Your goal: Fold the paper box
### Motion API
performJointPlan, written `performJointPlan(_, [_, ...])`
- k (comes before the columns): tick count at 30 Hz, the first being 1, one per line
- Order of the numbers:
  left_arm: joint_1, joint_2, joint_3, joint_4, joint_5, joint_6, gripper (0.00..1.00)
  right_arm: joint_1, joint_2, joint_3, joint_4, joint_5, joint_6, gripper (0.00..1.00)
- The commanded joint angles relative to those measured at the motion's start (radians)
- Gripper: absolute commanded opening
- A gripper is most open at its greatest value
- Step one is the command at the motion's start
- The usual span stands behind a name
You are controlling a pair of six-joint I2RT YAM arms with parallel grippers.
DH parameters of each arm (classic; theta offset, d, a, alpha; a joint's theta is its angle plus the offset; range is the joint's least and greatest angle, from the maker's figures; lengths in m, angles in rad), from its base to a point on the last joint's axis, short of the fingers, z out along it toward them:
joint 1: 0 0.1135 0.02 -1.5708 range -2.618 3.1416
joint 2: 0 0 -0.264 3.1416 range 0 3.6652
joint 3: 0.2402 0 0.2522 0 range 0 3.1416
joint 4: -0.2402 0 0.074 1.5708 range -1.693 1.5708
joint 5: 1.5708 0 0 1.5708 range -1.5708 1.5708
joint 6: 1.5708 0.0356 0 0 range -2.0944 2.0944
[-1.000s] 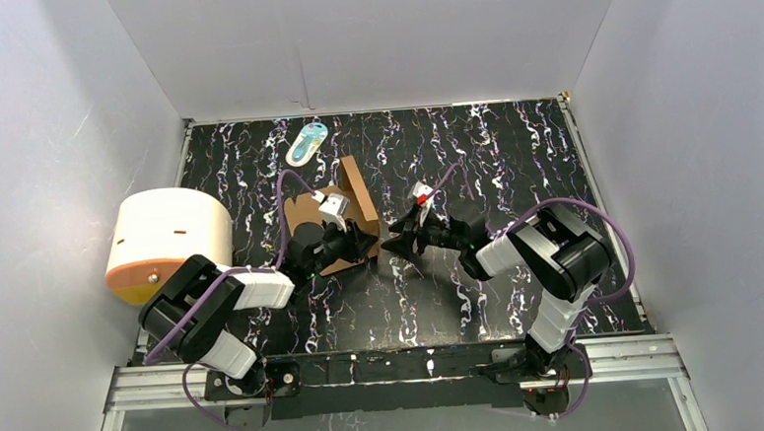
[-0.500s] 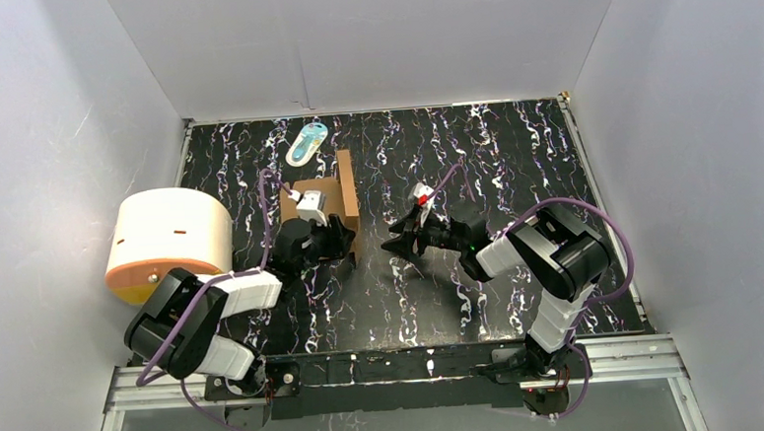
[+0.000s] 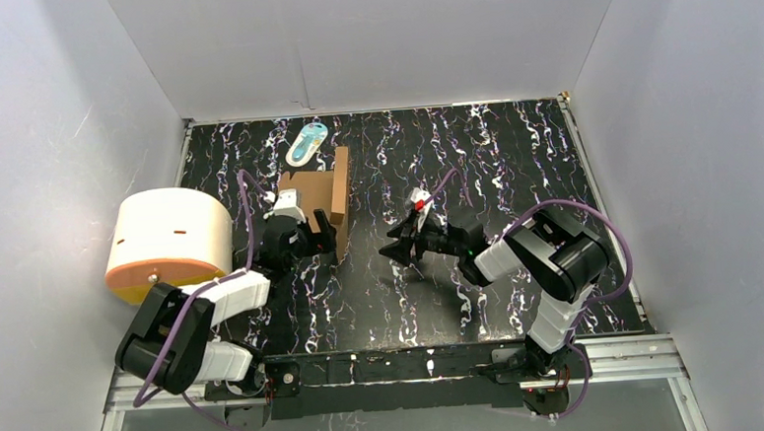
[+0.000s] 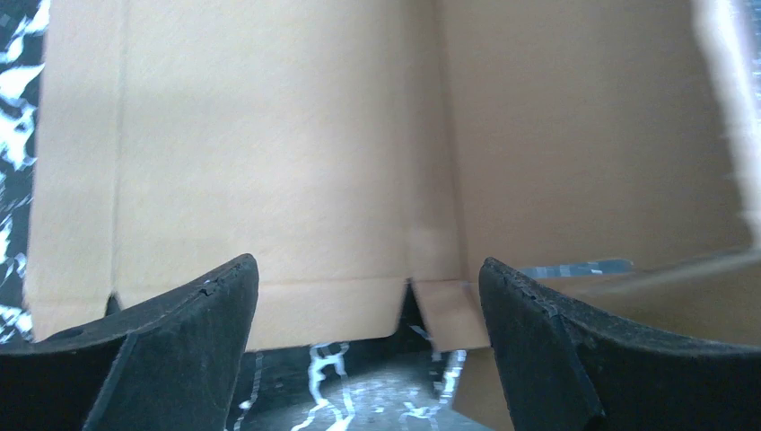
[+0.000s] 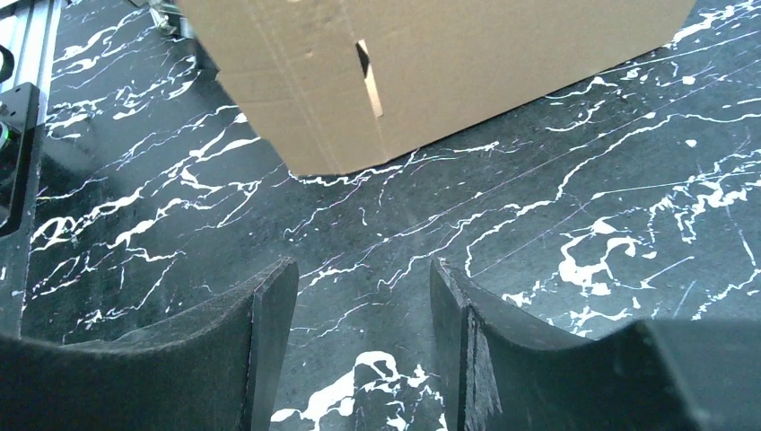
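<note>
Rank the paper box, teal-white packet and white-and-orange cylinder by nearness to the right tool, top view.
From the right tool:
1. paper box, directly left.
2. teal-white packet, back left.
3. white-and-orange cylinder, far left edge.

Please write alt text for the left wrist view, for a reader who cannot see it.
The brown paper box fills the view, standing on a black marbled table. The left gripper, open before it, holds nothing.

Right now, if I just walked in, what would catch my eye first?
A partly folded brown paper box stands left of centre on the black marbled table, the left gripper open just before it. A big white-and-orange cylinder sits at the table's left edge; the right gripper is open near the middle.
</note>
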Motion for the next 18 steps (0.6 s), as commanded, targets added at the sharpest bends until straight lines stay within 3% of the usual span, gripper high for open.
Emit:
performJointPlan(1, [0.035, 0.063, 0.032, -0.086, -0.086, -0.054, 0.91, 0.022, -0.036, -0.011, 0.050, 0.041, -0.003, 0.65])
performJointPlan(12, [0.039, 0.077, -0.015, -0.085, 0.069, -0.110, 0.94, 0.041, -0.104, -0.041, 0.011, 0.087, -0.008, 0.65])
performJointPlan(18, [0.026, -0.003, -0.046, -0.121, 0.210, -0.306, 0.94, 0.041, -0.207, -0.086, -0.060, 0.216, -0.011, 0.65])
